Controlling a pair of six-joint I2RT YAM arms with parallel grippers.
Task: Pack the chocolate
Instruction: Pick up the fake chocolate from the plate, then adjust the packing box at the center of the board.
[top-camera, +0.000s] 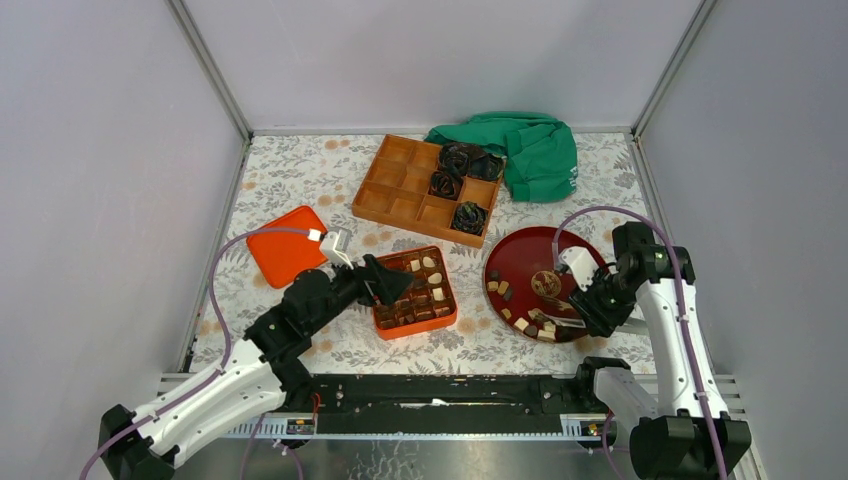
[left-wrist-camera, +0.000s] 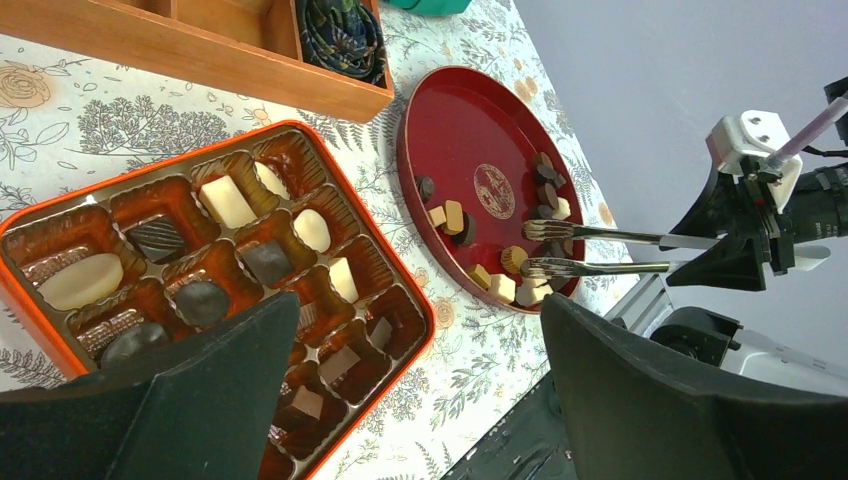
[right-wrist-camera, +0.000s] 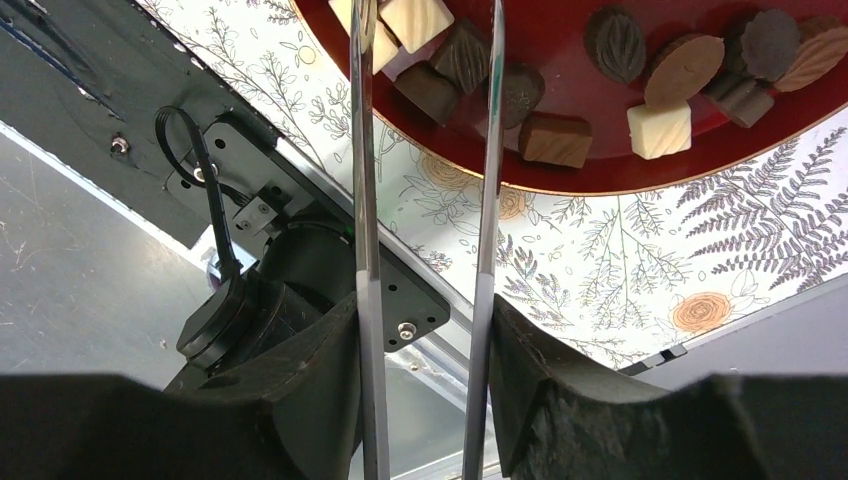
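Two arms are standing on the black rail (top-camera: 440, 400) at the near table edge. My right gripper (top-camera: 590, 305) is pressing its fingers on both sides of metal tongs (right-wrist-camera: 365, 200). The blades are staying apart over the near rim of the red plate (left-wrist-camera: 470, 130), and I cannot tell if the tips are touching any piece. Many chocolate pieces (right-wrist-camera: 660, 130) are lying along that rim, and more are sitting in the cells of the orange box (top-camera: 410, 330).

My left gripper (top-camera: 395, 283) is hovering at the left edge of the box, fingers wide apart, holding nothing. A strip of patterned table surface (top-camera: 470, 340) is showing between box and plate.

Farther back, an orange lid (top-camera: 285, 245) is lying left of the box. A wooden tray (top-camera: 365, 195) with black bundles (top-camera: 455, 160) and a green cloth (top-camera: 535, 155) are lying near the back wall.
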